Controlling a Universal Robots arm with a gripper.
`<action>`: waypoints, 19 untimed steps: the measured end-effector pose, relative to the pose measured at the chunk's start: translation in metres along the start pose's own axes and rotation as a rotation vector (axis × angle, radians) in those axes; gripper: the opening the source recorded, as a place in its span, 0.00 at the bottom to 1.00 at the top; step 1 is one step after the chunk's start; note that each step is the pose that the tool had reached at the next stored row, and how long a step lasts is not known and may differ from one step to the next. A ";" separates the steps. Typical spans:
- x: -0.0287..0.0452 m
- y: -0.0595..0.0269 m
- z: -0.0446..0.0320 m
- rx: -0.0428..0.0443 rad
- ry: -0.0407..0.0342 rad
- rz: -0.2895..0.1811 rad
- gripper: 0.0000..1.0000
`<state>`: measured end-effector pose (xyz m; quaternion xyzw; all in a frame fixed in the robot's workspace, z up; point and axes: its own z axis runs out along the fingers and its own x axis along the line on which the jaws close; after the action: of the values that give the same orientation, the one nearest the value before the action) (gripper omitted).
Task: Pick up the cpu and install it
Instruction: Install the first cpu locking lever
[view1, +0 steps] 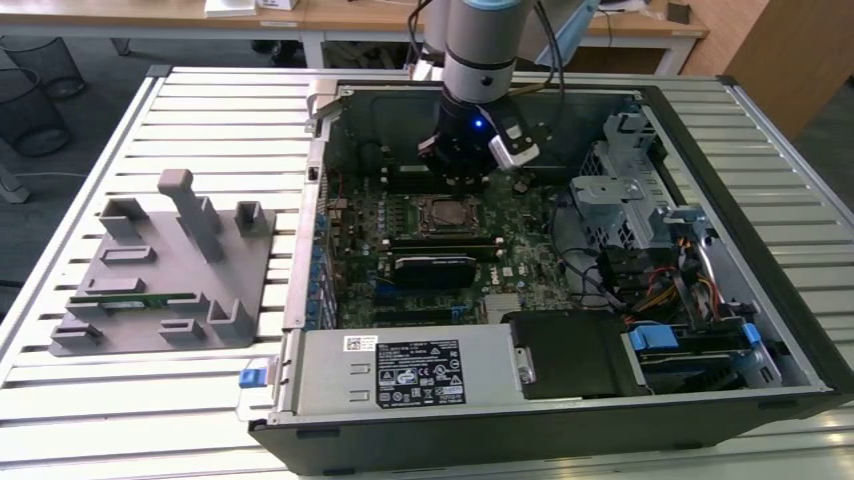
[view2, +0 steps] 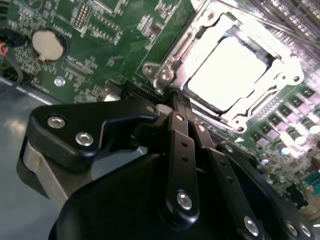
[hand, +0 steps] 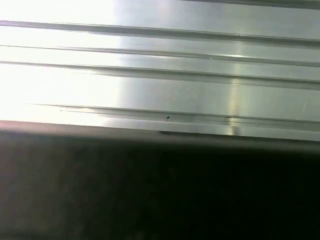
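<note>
**Visitor:** Where is your pincer right now?

**Arm:** My pincer hangs inside the open computer case, over the green motherboard. In the exterior view it sits just beyond the processor socket, toward the far wall of the case.

**Visitor:** Is it holding anything?

**Arm:** No. In the second wrist view my pincer has its 2 black fingers pressed together, with nothing between them. Their tips point at the near edge of the socket.

**Visitor:** And the cpu?

**Arm:** The cpu lies flat in the socket, its pale metal top glaring bright, framed by the silver retention bracket. In the exterior view the cpu is a small square within that frame, apart from my fingertips.

**Visitor:** What else is around?

**Arm:** A round coin battery sits on the board, well away from the socket. Outside the case, at the exterior view's left, a grey fixture tray rests on the slatted metal table, with a thin green memory stick lying in it. The first wrist view shows pale metal slats above a dark band.
</note>
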<state>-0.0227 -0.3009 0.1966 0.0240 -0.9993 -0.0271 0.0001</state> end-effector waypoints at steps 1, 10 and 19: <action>0.0000 0.0001 -0.0014 -0.0001 0.0003 0.000 0.11; 0.0004 -0.0022 -0.0165 0.0002 0.0010 0.000 0.11; 0.0009 -0.0100 -0.0169 0.0004 0.0011 0.000 0.11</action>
<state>-0.0231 -0.3118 0.2129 0.0240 -0.9993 -0.0269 0.0006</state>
